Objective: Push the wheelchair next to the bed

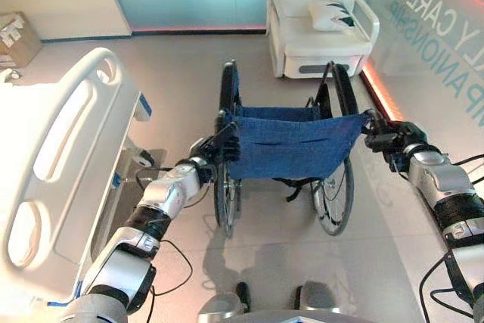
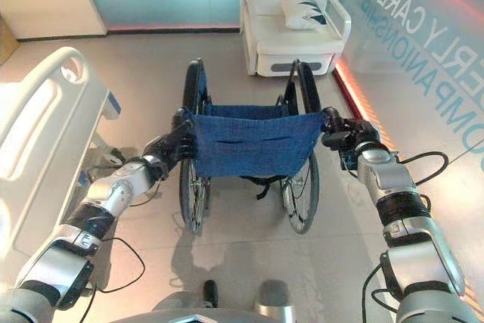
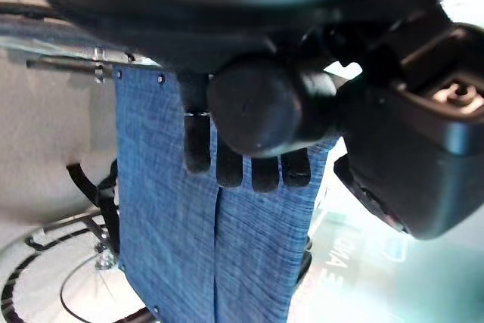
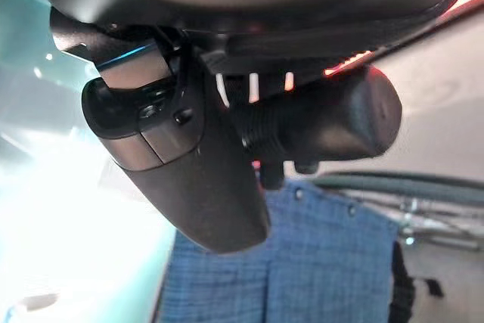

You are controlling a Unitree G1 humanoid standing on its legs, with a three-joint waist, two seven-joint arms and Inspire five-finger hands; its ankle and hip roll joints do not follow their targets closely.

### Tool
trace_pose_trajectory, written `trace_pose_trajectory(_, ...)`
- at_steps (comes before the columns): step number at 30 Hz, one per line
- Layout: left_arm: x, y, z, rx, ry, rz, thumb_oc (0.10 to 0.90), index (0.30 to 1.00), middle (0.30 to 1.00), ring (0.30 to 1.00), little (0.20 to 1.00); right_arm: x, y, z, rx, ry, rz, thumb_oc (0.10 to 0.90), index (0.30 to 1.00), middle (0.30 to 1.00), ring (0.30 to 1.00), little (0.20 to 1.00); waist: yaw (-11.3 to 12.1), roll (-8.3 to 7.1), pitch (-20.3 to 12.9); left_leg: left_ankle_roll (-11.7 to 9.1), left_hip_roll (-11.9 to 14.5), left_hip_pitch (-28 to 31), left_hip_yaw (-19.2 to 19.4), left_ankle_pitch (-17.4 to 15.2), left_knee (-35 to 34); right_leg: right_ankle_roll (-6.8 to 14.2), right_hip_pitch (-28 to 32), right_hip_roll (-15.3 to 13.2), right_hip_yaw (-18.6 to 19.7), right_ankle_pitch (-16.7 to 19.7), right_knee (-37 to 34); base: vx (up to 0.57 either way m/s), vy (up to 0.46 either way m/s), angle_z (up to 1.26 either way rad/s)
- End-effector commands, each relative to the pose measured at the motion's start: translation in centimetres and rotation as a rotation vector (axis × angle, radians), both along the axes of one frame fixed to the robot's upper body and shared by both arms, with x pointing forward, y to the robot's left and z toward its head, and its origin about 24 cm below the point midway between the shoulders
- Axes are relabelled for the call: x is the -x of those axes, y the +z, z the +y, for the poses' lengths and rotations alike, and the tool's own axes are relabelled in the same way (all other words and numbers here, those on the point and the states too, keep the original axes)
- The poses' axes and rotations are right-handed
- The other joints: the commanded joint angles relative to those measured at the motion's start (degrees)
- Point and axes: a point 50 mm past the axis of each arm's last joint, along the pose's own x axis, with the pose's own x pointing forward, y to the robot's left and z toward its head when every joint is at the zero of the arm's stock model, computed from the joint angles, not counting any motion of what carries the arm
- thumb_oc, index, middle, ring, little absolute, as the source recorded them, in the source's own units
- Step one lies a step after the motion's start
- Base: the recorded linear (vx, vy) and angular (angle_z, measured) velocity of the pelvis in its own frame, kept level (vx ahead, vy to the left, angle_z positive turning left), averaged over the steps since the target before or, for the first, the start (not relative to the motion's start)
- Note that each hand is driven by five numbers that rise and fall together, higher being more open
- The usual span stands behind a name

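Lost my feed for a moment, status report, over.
Left hand and right hand both shut on wheelchair push handles. Bed to its left, gap between. White armchair ahead.

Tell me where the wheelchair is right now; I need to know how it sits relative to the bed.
In the left eye view the wheelchair stands mid-floor facing away, the hospital bed on its left across a gap, a white armchair beyond it.

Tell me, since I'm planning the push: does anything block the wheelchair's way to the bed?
Nothing visible does. The blue-backed black wheelchair, held by the left hand and right hand, has bare grey floor between it and the white hospital bed on its left.
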Motion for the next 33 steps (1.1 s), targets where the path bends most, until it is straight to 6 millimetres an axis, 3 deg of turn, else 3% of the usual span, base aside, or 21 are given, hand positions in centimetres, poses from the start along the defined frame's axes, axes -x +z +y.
trace_pose_trajectory(1, -2.6, 5.8, -2.6, 0.061, 0.015, -0.305, 0.4, 0.3, 0.3, 0.3, 0.3, -4.2, 6.0, 8.0, -0.125, 0.341, -0.252, 0.4, 0.3, 0.3, 0.3, 0.3, 1.2, -0.14, -6.1, -2.7, -4.0, -0.1, -1.7, -9.7, 7.0, -0.4, -4.4, -0.7, 0.2, 8.5, -6.6, 0.22, -0.121, -0.18)
trace_pose_trajectory(4, -2.6, 5.9, -2.5, 0.068, 0.015, -0.312, 0.4, 0.3, 0.3, 0.3, 0.3, -4.2, 6.3, 7.7, -0.117, 0.338, -0.258, 0.4, 0.3, 0.3, 0.3, 0.3, 0.4, -0.63, -5.9, -2.9, -4.6, 1.1, -2.6, -11.8, 7.4, 0.8, -6.4, -0.3, 0.5, 10.4, -12.5, 0.26, -0.193, -0.29)
trace_pose_trajectory(5, -2.6, 6.0, -2.4, 0.078, 0.02, -0.322, 0.4, 0.3, 0.3, 0.3, 0.3, -4.3, 6.7, 7.4, -0.108, 0.335, -0.265, 0.4, 0.3, 0.3, 0.3, 0.3, -0.4, -1.33, -5.6, -2.8, -5.2, 2.1, -3.5, -14.1, 8.4, 2.1, -8.2, -0.2, 1.7, 13.2, -17.3, 0.28, -0.215, 0.01)
trace_pose_trajectory(8, -2.9, 6.2, -2.5, 0.087, 0.025, -0.328, 0.4, 0.3, 0.3, 0.3, 0.3, -4.6, 7.3, 7.3, -0.104, 0.325, -0.282, 0.4, 0.3, 0.3, 0.3, 0.3, -1.1, -1.64, -5.7, -2.9, -4.6, 4.2, -3.6, -16.4, 9.2, 2.5, -10.3, -0.4, 1.8, 15.3, -18.6, 0.35, -0.315, 0.37)
trace_pose_trajectory(11, -3.1, 6.3, -2.8, 0.08, 0.033, -0.333, 0.4, 0.3, 0.3, 0.3, 0.3, -4.9, 8.1, 7.4, -0.104, 0.33, -0.307, 0.4, 0.3, 0.3, 0.3, 0.3, -1.0, -1.91, -6.8, -3.2, -3.5, 4.8, -3.9, -17.7, 10.6, 2.5, -9.5, -0.4, 1.8, 13.3, -17.3, 0.28, -0.379, 0.44)
trace_pose_trajectory(12, -3.0, 6.3, -2.7, 0.09, 0.043, -0.332, 0.4, 0.3, 0.3, 0.3, 0.3, -5.1, 8.6, 7.6, -0.105, 0.337, -0.322, 0.4, 0.3, 0.3, 0.3, 0.3, -1.1, -1.62, -7.5, -4.3, -2.2, 5.0, -3.7, -17.6, 12.7, 1.7, -9.2, 0.5, 1.9, 10.8, -15.7, 0.25, -0.374, 0.45)
trace_pose_trajectory(14, -2.8, 6.3, -2.5, 0.092, 0.065, -0.331, 0.4, 0.3, 0.3, 0.3, 0.3, -5.2, 8.9, 8.1, -0.109, 0.348, -0.332, 0.4, 0.3, 0.3, 0.3, 0.3, -1.4, -1.07, -8.2, -6.3, 0.0, 5.1, -3.5, -14.4, 16.3, 0.1, -8.6, 1.9, 2.0, 8.4, -14.5, 0.22, -0.345, 0.64)
trace_pose_trajectory(16, -2.6, 6.2, -2.0, 0.112, 0.106, -0.323, 0.4, 0.3, 0.3, 0.3, 0.3, -5.1, 8.9, 8.7, -0.114, 0.361, -0.344, 0.4, 0.3, 0.3, 0.3, 0.3, -1.4, -1.03, -8.7, -8.5, 1.7, 2.5, -2.7, -7.2, 25.2, -2.4, -6.8, 3.7, 1.6, 6.3, -14.5, 0.19, -0.363, 0.54)
trace_pose_trajectory(17, -2.6, 6.2, -1.9, 0.119, 0.116, -0.32, 0.4, 0.3, 0.3, 0.3, 0.3, -5.1, 8.8, 8.9, -0.111, 0.366, -0.345, 0.4, 0.3, 0.3, 0.3, 0.3, -1.3, -1.05, -8.8, -9.0, 2.2, 0.8, -2.4, -5.2, 28.8, -3.3, -6.1, 4.1, 0.8, 5.5, -14.3, 0.13, -0.306, 0.32)
trace_pose_trajectory(18, -2.5, 6.2, -1.7, 0.121, 0.128, -0.322, 0.4, 0.3, 0.3, 0.3, 0.3, -5.0, 8.7, 9.0, -0.106, 0.375, -0.343, 0.4, 0.3, 0.3, 0.3, 0.3, -1.1, -1.51, -8.8, -9.5, 2.5, -1.4, -1.9, -3.1, 33.3, -4.3, -4.9, 4.2, 0.6, 4.8, -14.7, 0.19, -0.41, 0.17)
trace_pose_trajectory(19, -2.3, 6.0, -1.1, 0.117, 0.146, -0.329, 0.4, 0.3, 0.3, 0.3, 0.3, -4.8, 8.4, 9.1, -0.087, 0.394, -0.335, 0.4, 0.3, 0.3, 0.3, 0.3, -0.4, -2.29, -8.4, -10.3, 4.1, -7.9, -0.6, -1.2, 43.8, -6.5, -1.7, 4.5, -1.5, 2.8, -15.2, 0.17, -0.342, 0.06)
trace_pose_trajectory(21, -2.2, 5.9, -0.8, 0.118, 0.151, -0.336, 0.4, 0.3, 0.3, 0.3, 0.3, -4.6, 8.2, 8.9, -0.082, 0.399, -0.332, 0.4, 0.3, 0.3, 0.3, 0.3, 0.3, -2.73, -7.9, -9.9, 5.2, -11.8, 0.2, -1.2, 44.8, -7.3, 0.5, 4.5, -3.2, 1.5, -15.5, 0.2, -0.271, 0.0)
trace_pose_trajectory(23, -2.2, 6.0, -0.4, 0.117, 0.15, -0.345, 0.4, 0.3, 0.3, 0.3, 0.3, -4.7, 8.2, 8.9, -0.072, 0.395, -0.331, 0.4, 0.3, 0.3, 0.3, 0.3, 1.5, -2.43, -7.1, -8.9, 4.3, -13.8, 0.6, -2.7, 40.2, -7.1, 2.6, 5.1, -4.1, 0.3, -15.5, 0.25, -0.157, -0.01)
trace_pose_trajectory(26, -2.2, 6.1, 0.2, 0.121, 0.15, -0.358, 0.4, 0.3, 0.3, 0.3, 0.3, -5.0, 8.5, 9.4, -0.067, 0.389, -0.331, 0.4, 0.3, 0.3, 0.3, 0.3, 2.6, -1.94, -6.3, -8.5, 4.4, -12.9, 2.8, -2.1, 30.3, -6.8, 4.7, 6.6, -4.1, -1.1, -15.7, 0.26, -0.08, 0.05)
trace_pose_trajectory(27, -2.3, 6.2, 0.4, 0.129, 0.144, -0.363, 0.4, 0.3, 0.3, 0.3, 0.3, -5.2, 8.6, 9.5, -0.065, 0.373, -0.33, 0.4, 0.3, 0.3, 0.3, 0.3, 3.7, -1.19, -5.8, -9.0, 3.8, -14.1, 3.3, 0.2, 22.2, -6.8, 6.5, 8.3, -3.9, -2.2, -15.8, 0.4, -0.082, 0.17)
trace_pose_trajectory(29, -2.4, 6.3, 0.4, 0.135, 0.139, -0.366, 0.4, 0.3, 0.3, 0.3, 0.3, -5.2, 8.5, 9.4, -0.067, 0.358, -0.326, 0.4, 0.3, 0.3, 0.3, 0.3, 5.3, -0.48, -5.8, -9.8, 2.4, -17.3, 2.7, 3.7, 15.1, -6.9, 8.3, 10.1, -3.5, -2.7, -16.5, 0.43, -0.056, 0.27)
trace_pose_trajectory(31, -2.1, 6.0, 0.9, 0.135, 0.137, -0.364, 0.4, 0.3, 0.3, 0.3, 0.3, -5.1, 7.9, 9.0, -0.065, 0.347, -0.318, 0.4, 0.3, 0.3, 0.3, 0.3, 7.2, 0.41, -5.9, -10.8, 2.4, -20.3, 2.5, 8.8, 5.5, -7.0, 12.2, 12.1, -2.8, -4.3, -17.9, 0.49, -0.032, 0.04)
trace_pose_trajectory(33, -1.7, 5.7, 1.5, 0.14, 0.15, -0.36, 0.4, 0.3, 0.3, 0.3, 0.3, -4.8, 7.3, 8.3, -0.068, 0.348, -0.303, 0.4, 0.3, 0.3, 0.3, 0.3, 8.5, 0.9, -6.3, -11.1, 3.4, -21.5, 4.0, 11.7, -2.3, -7.2, 15.6, 13.3, -2.0, -6.7, -18.2, 0.52, 0.001, -0.32)
